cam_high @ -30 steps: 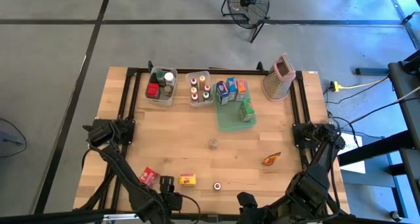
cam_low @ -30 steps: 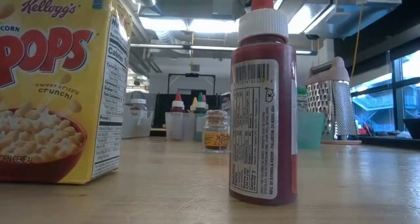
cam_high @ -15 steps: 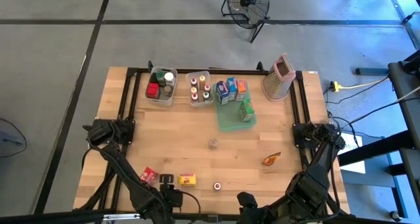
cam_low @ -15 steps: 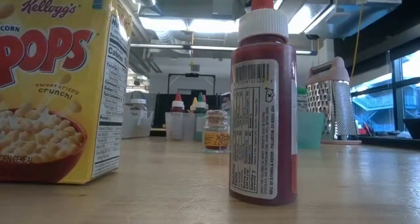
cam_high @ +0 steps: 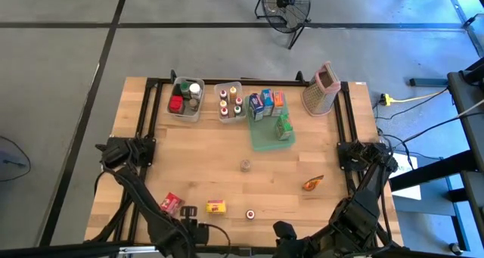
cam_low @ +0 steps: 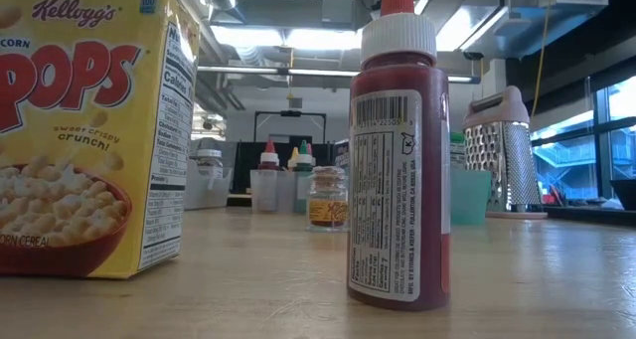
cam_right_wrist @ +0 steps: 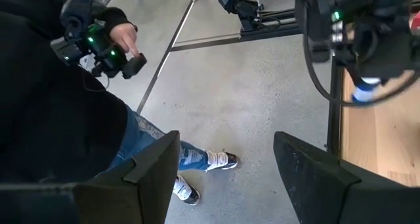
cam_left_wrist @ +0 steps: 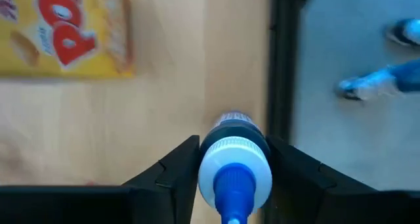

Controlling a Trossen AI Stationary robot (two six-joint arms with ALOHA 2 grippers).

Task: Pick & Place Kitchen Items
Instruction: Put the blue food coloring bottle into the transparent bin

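My left gripper (cam_high: 188,211) is at the table's near edge, left of centre, shut on a small bottle with a white cap and blue tip (cam_left_wrist: 234,171). It also shows in the right wrist view (cam_right_wrist: 363,92). On the table near it lie a red packet (cam_high: 172,203), a yellow cereal carton (cam_high: 216,206) and a red bottle (cam_high: 249,213). A spice jar (cam_high: 245,165) stands mid-table and an orange item (cam_high: 312,183) lies to the right. My right gripper (cam_right_wrist: 226,165) is open and empty, past the near edge over the floor. My left gripper pinches the bottle by its body, just below the white cap (cam_left_wrist: 209,163), between its two fingers, one on each side. The fingers come from above, pointing down, and the bottle stands upright with its tip toward the wrist. Whether its base is on the table, I cannot tell.
Two clear bins (cam_high: 186,99) (cam_high: 230,101) with jars and a green tray (cam_high: 266,140) with cartons stand at the far side, beside a box grater (cam_high: 321,89). A black rail (cam_left_wrist: 283,60) runs along the table's edge. A person (cam_right_wrist: 59,99) stands beyond the near edge.
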